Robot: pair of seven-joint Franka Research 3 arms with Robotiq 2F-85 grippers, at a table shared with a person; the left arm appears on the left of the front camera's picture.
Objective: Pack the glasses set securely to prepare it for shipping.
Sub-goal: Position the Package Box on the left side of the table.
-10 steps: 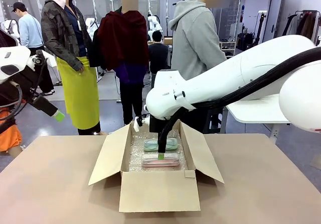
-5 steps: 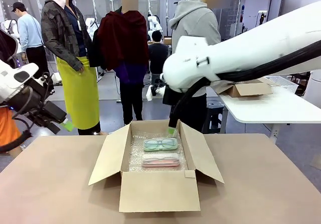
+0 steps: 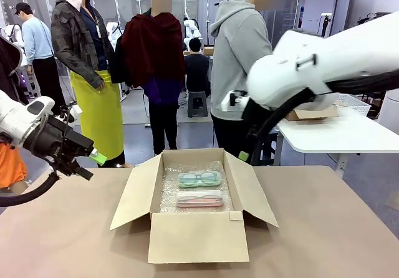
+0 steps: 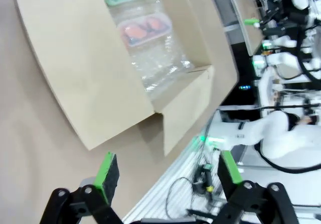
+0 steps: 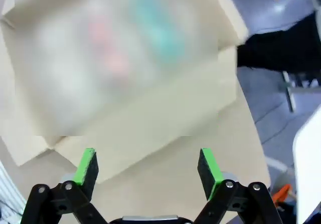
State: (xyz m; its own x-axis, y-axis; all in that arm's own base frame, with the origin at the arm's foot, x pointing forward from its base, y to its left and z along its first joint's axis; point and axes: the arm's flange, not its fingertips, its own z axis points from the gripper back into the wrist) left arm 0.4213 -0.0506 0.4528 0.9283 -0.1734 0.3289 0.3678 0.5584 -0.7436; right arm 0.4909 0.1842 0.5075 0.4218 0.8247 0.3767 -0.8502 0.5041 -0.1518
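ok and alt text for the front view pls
An open cardboard box sits on the table, lined with bubble wrap and holding a mint-green glasses case behind a pinkish case. The white left arm hovers by the table's far left corner, the right arm is raised above the box's right side, and a person in a grey hoodie stands beyond.

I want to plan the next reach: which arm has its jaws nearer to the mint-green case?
Right. The right arm holds open jaws by the right flap of the box, close to the mint-green case; the left arm holds open jaws beyond the left flap, farther off.
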